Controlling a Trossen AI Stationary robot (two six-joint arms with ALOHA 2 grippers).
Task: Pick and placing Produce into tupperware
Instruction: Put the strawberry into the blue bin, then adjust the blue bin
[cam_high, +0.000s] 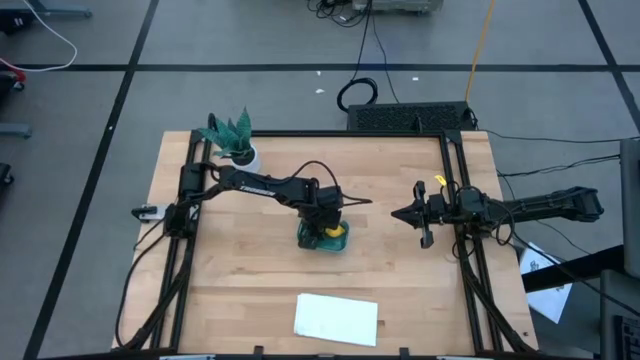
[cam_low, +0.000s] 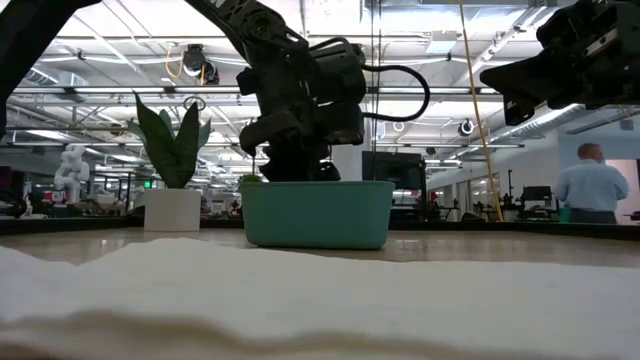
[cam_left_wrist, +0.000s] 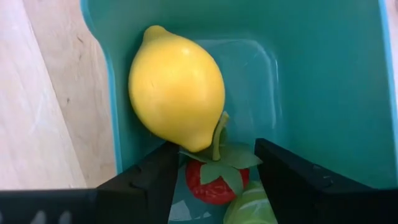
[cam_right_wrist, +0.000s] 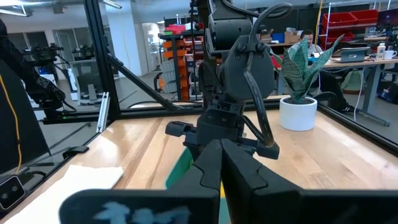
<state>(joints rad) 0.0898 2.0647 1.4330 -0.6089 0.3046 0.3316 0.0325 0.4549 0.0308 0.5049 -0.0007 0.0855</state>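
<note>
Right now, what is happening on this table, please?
The left gripper is down in the shallow teal plastic container in the middle of the wooden table, fingers open. A yellow toy lemon, a small red toy fruit and a light-green piece lie inside. The right gripper waits shut, beside the container.
</note>
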